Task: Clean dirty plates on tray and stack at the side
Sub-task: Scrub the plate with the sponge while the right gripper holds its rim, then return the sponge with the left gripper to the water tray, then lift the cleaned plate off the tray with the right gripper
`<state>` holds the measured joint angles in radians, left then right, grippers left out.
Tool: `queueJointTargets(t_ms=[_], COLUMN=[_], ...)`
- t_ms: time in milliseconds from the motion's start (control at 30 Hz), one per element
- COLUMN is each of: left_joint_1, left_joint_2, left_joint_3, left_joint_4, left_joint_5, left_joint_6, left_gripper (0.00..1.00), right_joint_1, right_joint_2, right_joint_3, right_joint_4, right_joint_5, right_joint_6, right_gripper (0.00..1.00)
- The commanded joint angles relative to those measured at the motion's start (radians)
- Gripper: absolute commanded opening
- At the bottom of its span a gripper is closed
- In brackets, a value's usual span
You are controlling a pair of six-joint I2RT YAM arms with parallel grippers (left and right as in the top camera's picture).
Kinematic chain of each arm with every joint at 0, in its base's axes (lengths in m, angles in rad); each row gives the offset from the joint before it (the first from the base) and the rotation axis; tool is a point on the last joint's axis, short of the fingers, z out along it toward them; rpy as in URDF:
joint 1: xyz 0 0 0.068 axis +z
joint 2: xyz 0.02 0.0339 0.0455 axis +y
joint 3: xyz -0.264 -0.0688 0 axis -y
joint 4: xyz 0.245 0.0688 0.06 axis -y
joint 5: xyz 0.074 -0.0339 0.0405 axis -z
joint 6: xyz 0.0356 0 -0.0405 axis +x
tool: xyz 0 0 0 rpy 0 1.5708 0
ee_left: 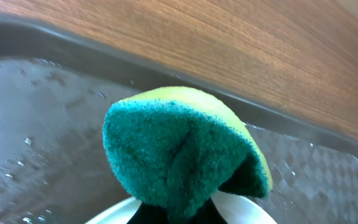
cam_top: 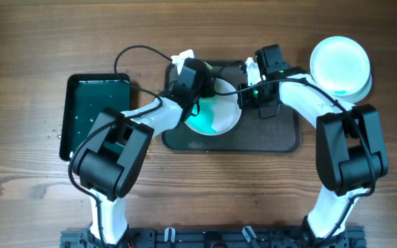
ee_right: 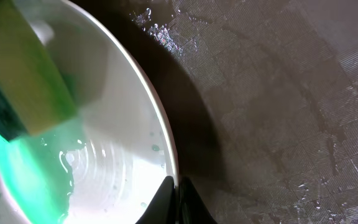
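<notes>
A white plate lies on the dark grey tray, with green water pooled in it. My left gripper is shut on a green-and-yellow sponge and holds it over the plate's far side; the sponge also shows in the right wrist view. My right gripper is shut on the plate's right rim, and it shows in the overhead view. Two plates are stacked on the table at the right, the top one pale blue-white.
A smaller black glossy tray with green water stands at the left. The dark tray's wet floor lies right of the plate. Its far rim and the wooden table lie beyond the sponge.
</notes>
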<state>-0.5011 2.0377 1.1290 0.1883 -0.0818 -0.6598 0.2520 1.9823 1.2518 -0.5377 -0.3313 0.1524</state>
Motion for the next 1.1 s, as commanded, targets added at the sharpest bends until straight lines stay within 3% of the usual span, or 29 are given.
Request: queueJointTargets(t_ms=[0, 133, 267, 400, 500, 633, 800, 1067], left_joint_1=[0.038, 0.042, 0.030, 0.038, 0.072, 0.159, 0.310, 0.520], left_joint_2=[0.027, 0.008, -0.094, -0.279, -0.379, -0.409, -0.406, -0.392], left_joint_3=[-0.001, -0.001, -0.001, -0.001, -0.001, -0.001, -0.001, -0.019], left_joint_4=[-0.024, -0.051, -0.062, -0.121, -0.237, -0.492, -0.699, -0.755], left_joint_5=[-0.159, -0.254, -0.248, -0.180, -0.135, -0.135, -0.135, -0.135], left_joint_6=[0.129, 0.241, 0.224, 0.124, 0.124, 0.124, 0.124, 0.125], left_gripper=[0.04, 0.04, 0.04, 0.04, 0.04, 0.04, 0.04, 0.04], right_joint_1=[-0.009, -0.009, -0.009, -0.009, -0.009, -0.009, -0.008, 0.003], right_joint_2=[0.008, 0.008, 0.008, 0.008, 0.007, -0.009, -0.085, -0.174], right_joint_3=[0.000, 0.000, 0.000, 0.000, 0.003, 0.040, 0.058, 0.058], right_joint_4=[-0.003, -0.006, -0.005, -0.005, 0.002, 0.003, 0.003, 0.003], right_joint_5=[0.023, 0.024, 0.024, 0.024, 0.024, 0.024, 0.109, 0.173], right_joint_6=[-0.022, -0.021, -0.022, -0.050, -0.049, -0.088, -0.104, -0.243], right_gripper=[0.04, 0.04, 0.04, 0.04, 0.04, 0.04, 0.04, 0.04])
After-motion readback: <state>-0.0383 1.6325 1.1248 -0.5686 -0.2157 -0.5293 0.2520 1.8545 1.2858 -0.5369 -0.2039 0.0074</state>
